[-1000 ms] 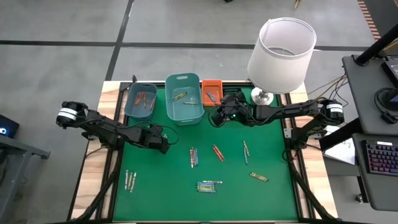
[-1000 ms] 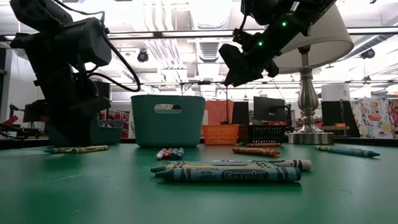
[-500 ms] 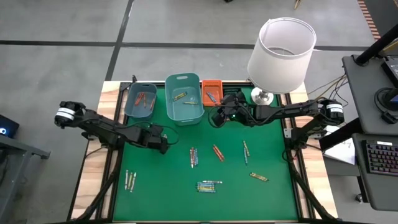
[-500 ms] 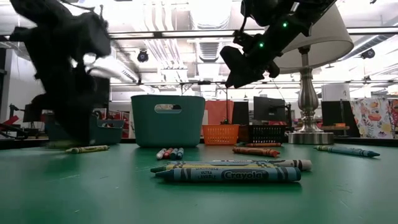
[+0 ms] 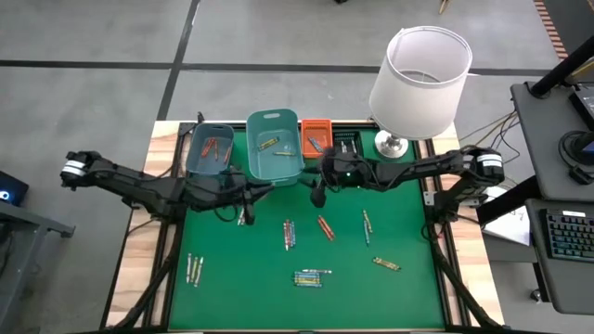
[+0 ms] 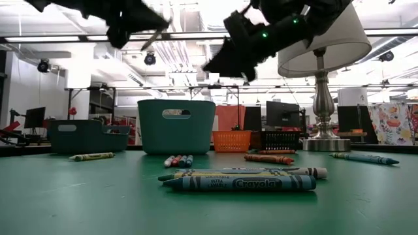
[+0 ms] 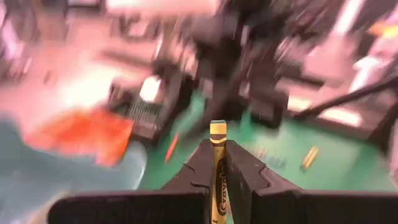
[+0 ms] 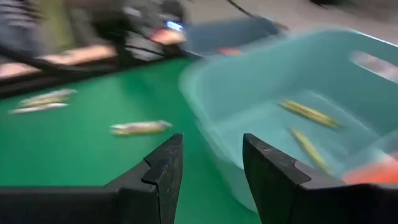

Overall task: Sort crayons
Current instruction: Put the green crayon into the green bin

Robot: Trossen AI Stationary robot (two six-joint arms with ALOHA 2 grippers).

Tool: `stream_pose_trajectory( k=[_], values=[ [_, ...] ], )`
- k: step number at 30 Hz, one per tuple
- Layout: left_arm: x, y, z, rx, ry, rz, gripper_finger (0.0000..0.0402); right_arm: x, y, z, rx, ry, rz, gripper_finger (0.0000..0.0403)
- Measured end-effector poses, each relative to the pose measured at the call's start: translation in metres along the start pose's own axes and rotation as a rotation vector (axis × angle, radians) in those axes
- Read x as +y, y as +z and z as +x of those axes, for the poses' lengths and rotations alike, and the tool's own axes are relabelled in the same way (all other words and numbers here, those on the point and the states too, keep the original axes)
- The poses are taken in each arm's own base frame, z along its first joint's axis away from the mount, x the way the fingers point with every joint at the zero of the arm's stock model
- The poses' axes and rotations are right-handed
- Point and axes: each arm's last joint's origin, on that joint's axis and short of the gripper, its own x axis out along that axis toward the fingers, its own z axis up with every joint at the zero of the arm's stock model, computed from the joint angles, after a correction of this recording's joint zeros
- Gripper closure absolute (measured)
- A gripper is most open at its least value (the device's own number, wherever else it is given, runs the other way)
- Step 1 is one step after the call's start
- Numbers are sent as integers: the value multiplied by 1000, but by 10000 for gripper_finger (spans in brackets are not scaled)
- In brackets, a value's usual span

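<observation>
Left gripper (image 7: 216, 163) pinches a slim yellow paper-wrapped crayon (image 7: 217, 155) above the green felt worktop (image 5: 408, 232). Right gripper (image 8: 211, 168), fingers apart and empty, hovers beside the smooth teal plastic bin (image 8: 323, 74).

**Materials and finishes on the sorting table**

Green mat (image 5: 408, 297): matt, smooth, felt-like. Table edge (image 5: 139, 269) at 9 o'clock: pale wood slats, visible grain. Crayons (image 6: 241, 183): paper-wrapped, printed label, dull sheen; the yellow crayon (image 7: 217, 163) clamped between the left gripper (image 7: 217, 169) fingers shows the same paper wrap. Gripper fingers (image 8: 277, 171): dark matt plastic, smooth. Large teal bin (image 6: 176, 125): moulded plastic, satin. Small teal bin (image 5: 210, 149) at 11 o'clock: the same plastic. Orange bin (image 6: 232, 140): plastic lattice. Lamp base (image 6: 322, 104): polished metal, glossy. Lampshade (image 5: 420, 79) at 1 o'clock: white cloth, matt.
</observation>
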Motion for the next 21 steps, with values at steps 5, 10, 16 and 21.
stream_pose_trajectory(
  k=[5, 10, 16, 21],
  values=[
    [8, 10, -5, -206, -1, 72, 401, 16, -2, 12, -73, 135, -94, 248],
    [28, 26, 2, -279, 106, 130, 401, 19, 4, 11, -100, 137, -114, 248],
    [62, 50, 19, -269, 154, 161, 401, 21, 14, 7, -114, 139, -133, 248],
    [102, 64, 38, -133, 244, 183, 402, 21, 18, 3, -35, 132, -161, 248]
  ],
)
